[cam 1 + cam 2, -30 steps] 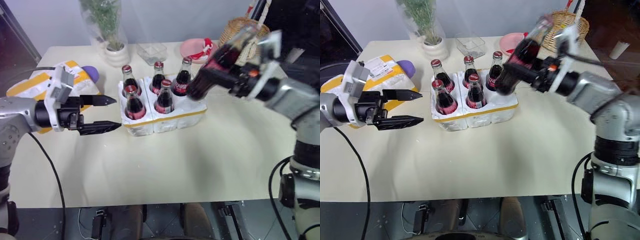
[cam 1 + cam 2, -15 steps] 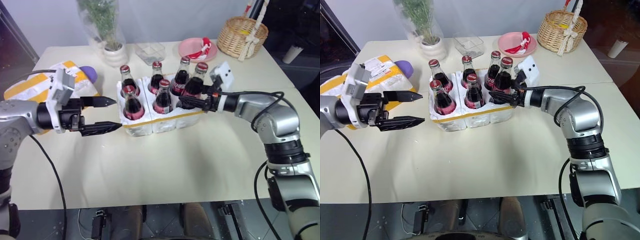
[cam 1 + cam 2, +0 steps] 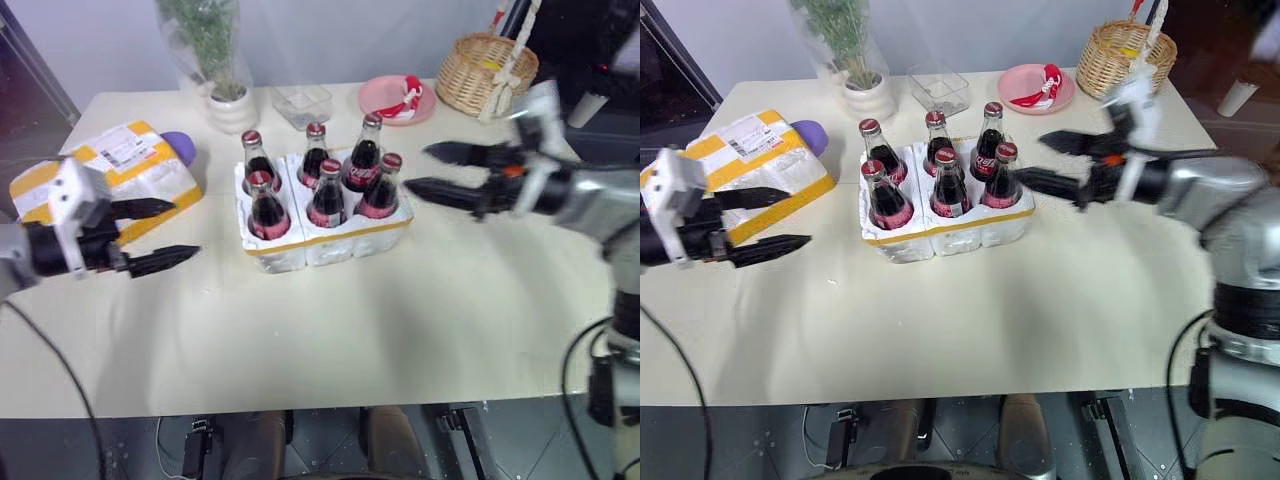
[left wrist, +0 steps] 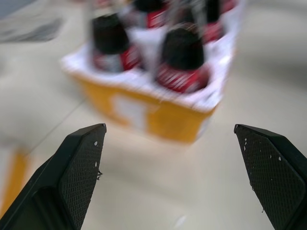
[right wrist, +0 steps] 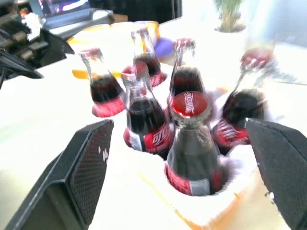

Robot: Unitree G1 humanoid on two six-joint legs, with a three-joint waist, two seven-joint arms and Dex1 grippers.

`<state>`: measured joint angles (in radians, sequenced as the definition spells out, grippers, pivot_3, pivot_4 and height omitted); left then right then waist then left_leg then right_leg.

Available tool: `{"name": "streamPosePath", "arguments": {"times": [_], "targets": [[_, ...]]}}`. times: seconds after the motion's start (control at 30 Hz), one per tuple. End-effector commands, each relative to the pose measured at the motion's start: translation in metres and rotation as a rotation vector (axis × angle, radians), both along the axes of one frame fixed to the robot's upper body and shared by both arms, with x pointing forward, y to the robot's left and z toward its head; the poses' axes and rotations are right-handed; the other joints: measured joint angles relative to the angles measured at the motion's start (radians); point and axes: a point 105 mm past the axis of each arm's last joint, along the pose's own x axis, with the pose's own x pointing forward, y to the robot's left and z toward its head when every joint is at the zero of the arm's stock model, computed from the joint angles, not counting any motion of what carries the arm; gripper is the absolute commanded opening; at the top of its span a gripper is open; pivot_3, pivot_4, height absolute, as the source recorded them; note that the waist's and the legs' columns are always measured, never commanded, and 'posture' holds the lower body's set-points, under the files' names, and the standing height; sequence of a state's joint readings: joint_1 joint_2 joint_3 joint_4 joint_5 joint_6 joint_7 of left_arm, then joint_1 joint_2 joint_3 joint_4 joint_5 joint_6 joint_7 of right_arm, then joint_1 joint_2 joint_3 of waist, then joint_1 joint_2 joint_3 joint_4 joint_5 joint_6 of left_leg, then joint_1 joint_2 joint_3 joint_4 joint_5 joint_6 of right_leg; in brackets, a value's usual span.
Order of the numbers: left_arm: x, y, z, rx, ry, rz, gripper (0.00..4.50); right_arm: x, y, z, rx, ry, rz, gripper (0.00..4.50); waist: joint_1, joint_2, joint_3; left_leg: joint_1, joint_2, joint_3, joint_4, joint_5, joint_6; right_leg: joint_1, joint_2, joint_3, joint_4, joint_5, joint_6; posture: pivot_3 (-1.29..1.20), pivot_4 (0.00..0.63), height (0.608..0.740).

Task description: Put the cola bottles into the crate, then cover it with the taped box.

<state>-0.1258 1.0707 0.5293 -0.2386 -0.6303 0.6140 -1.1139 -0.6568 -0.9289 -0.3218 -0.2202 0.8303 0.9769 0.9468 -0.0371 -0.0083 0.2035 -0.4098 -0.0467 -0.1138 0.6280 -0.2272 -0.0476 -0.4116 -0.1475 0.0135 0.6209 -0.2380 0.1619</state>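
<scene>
The table, pale and matte, bore everything. The taped box lay just behind the left gripper, whose fingers stood wide and empty. The crate sat between both grippers, all six bottles upright in its wells. The right gripper gaped, empty, just beside them. Loading looked finished; covering remained.

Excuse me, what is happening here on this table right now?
A humanoid robot is packing cola bottles into the crate. All six stand in the wells now. The right end effector is open beside the crate and holds nothing. The left end effector is open too, close to the taped box, which lies left of the crate and does not cover it yet.
</scene>
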Motion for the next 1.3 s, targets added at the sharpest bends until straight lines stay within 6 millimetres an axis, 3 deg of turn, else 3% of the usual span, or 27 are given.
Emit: {"name": "streamPosePath", "arguments": {"times": [0.03,0.2,0.33,0.4,0.47,0.6,0.77,1.0,1.17,1.3], "targets": [[-0.021,0.04,0.03,0.04,-0.099,0.156,4.5,-0.024,-0.021,0.008,-0.012,0.004,0.003,4.46,0.0,0.0,0.0,0.0,0.0,0.0,0.0,0.0,0.0,0.001,0.0,0.0,0.0,0.0,0.0,0.0,0.15,0.737],[-0.053,0.099,0.001,0.284,-0.015,0.388,4.5,-0.033,-0.05,-0.006,-0.067,0.054,-0.07,4.46,-0.007,0.001,-0.001,0.002,0.001,0.004,0.0,-0.001,0.001,0.002,-0.001,0.001,-0.002,0.0,-0.001,0.0,0.15,0.737],[-0.055,0.148,-0.027,0.529,0.015,0.611,4.5,-0.029,-0.063,-0.015,-0.077,0.06,-0.114,4.46,0.002,0.001,-0.001,0.002,0.002,0.004,0.001,-0.001,0.001,0.002,0.0,0.0,-0.003,-0.002,-0.004,0.0,0.15,0.737],[-0.06,0.162,-0.043,0.658,0.057,0.629,4.5,-0.023,-0.067,-0.017,-0.067,0.062,-0.145,4.46,0.004,0.001,-0.001,0.002,0.002,0.005,0.001,-0.001,0.001,0.002,-0.001,0.001,-0.004,-0.002,-0.004,0.0,0.15,0.737],[-0.052,0.173,-0.05,0.691,0.041,0.699,4.5,-0.018,-0.068,-0.016,-0.06,0.065,-0.159,4.46,0.007,0.001,-0.001,0.002,0.002,0.005,0.001,-0.001,0.001,0.002,-0.001,0.001,-0.006,-0.002,-0.004,0.0,0.15,0.737],[-0.019,0.181,-0.051,0.804,-0.125,0.795,4.5,-0.018,-0.063,-0.007,-0.052,0.053,-0.136,4.46,0.027,0.001,-0.001,0.001,0.002,0.005,0.001,-0.001,0.001,0.001,-0.001,0.0,-0.004,-0.001,-0.003,0.0,0.15,0.737],[0.025,0.183,-0.072,0.861,-0.275,0.901,4.5,-0.016,-0.058,0.004,-0.034,0.048,-0.119,4.46,0.026,0.001,-0.001,0.001,0.001,0.004,0.001,-0.001,0.0,0.001,-0.001,0.0,-0.004,0.0,0.0,0.0,0.15,0.737],[0.037,0.194,-0.098,0.965,-0.259,0.939,4.5,-0.018,-0.061,0.023,-0.04,0.009,-0.16,4.46,0.018,0.0,-0.002,0.001,0.001,0.005,0.0,-0.001,0.001,-0.004,-0.001,0.001,0.005,0.0,0.0,0.0,0.15,0.737],[0.047,0.199,-0.1,1.019,-0.29,0.965,4.5,-0.016,-0.072,0.026,-0.012,0.01,-0.225,4.46,0.026,-0.002,-0.003,0.001,0.001,0.006,0.002,-0.001,0.001,-0.004,-0.002,0.001,0.006,0.0,0.0,0.0,0.15,0.737],[0.066,0.193,-0.096,1.009,-0.337,0.996,4.5,-0.018,-0.071,0.022,0.005,0.019,-0.221,4.46,0.033,-0.004,-0.004,0.001,0.0,0.005,0.003,-0.001,0.0,-0.003,-0.002,0.0,0.007,0.0,0.0,0.0,0.15,0.737]]}}
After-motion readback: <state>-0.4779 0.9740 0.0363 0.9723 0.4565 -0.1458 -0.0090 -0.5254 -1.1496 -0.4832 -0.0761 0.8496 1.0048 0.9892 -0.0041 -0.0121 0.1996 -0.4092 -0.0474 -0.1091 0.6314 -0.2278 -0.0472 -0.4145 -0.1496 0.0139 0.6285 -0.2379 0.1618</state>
